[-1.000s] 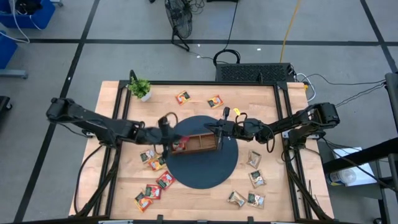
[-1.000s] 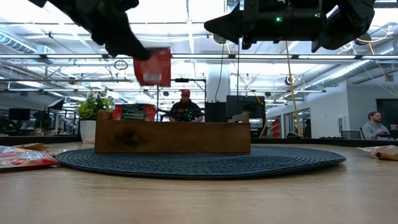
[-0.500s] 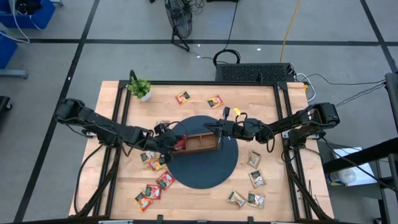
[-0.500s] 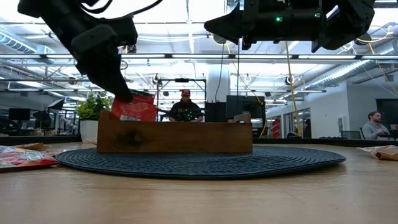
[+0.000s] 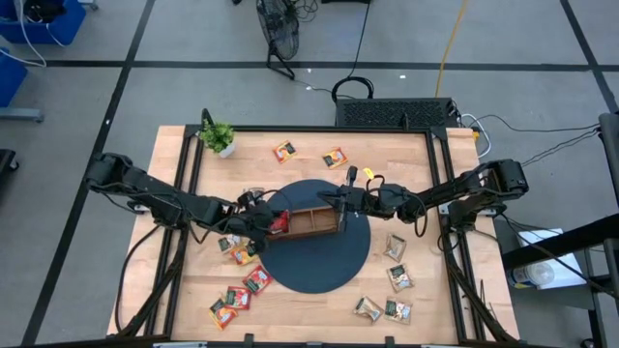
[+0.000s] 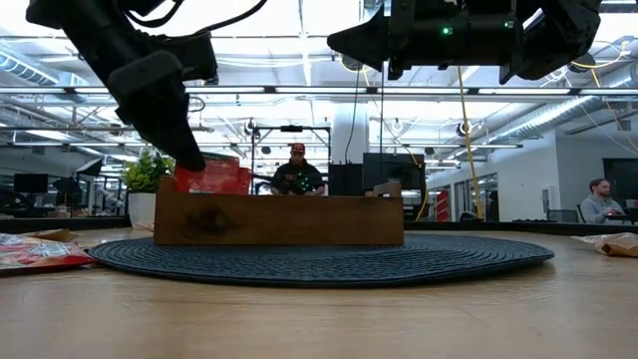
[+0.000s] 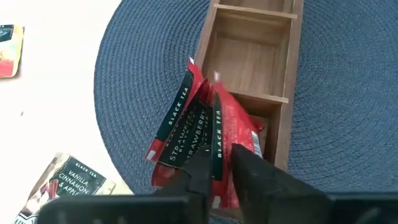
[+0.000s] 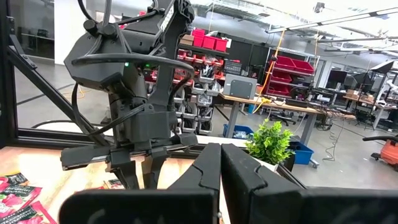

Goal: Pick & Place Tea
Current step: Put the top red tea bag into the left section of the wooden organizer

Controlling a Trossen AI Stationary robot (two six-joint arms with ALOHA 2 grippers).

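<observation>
My left gripper reaches slanting down over the left end of the brown wooden tray, which stands on a round dark mat. It is opening around a red tea sachet. This sachet stands in the tray's left end compartment beside other red sachets. In the low view the red sachet pokes above the tray wall. My right gripper is shut, holds nothing, and hangs high over the tray's right end. My left gripper is parting its two fingers around the red sachet's upper edge, coming slanting down from the table's left. The sachet stands on edge inside the tray's left end compartment, leaning against the other red sachets there.
A small potted plant stands at the far left. Loose sachets lie on the wood at the near left, near right and far side. The tray's middle and right compartments are bare. People sit in the room behind.
My left gripper has come down toward the tray and tipped more steeply, carrying the red sachet. The sachet hung clear above the tray's left end a second ago; now it stands inside the left compartment with only its top showing above the wall.
</observation>
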